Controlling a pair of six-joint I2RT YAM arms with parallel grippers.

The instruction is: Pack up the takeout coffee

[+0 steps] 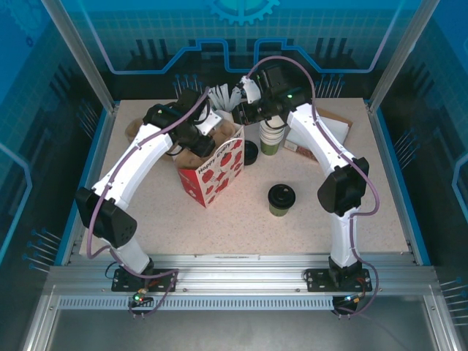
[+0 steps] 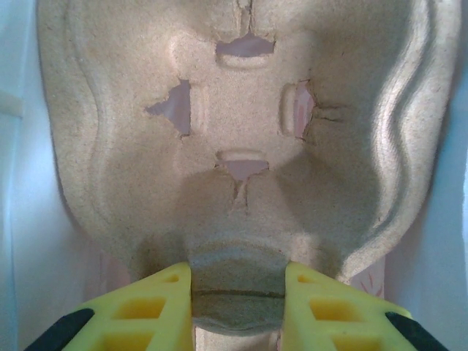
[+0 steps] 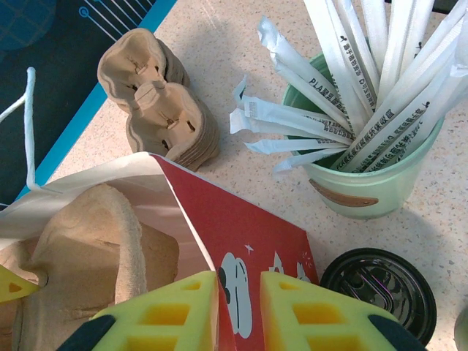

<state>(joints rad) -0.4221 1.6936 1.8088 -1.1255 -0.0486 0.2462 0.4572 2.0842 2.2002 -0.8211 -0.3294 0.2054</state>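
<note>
Centre-left, left gripper (image 2: 238, 281) pinching pulp carrier (image 2: 241, 131) by its lip, inside the red bag (image 1: 219, 175); right gripper (image 3: 239, 289) astride bag rim, jaws narrow, can't tell if clamped; takeout coffee (image 1: 281, 199) right of centre on table (image 1: 365, 212), lidded, apart from bag; likely risk: rim slips, bag sags or tips, carrier jams crooked.

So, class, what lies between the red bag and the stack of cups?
A loose black lid; the top view shows it lying flat between the bag and the stack.
</note>
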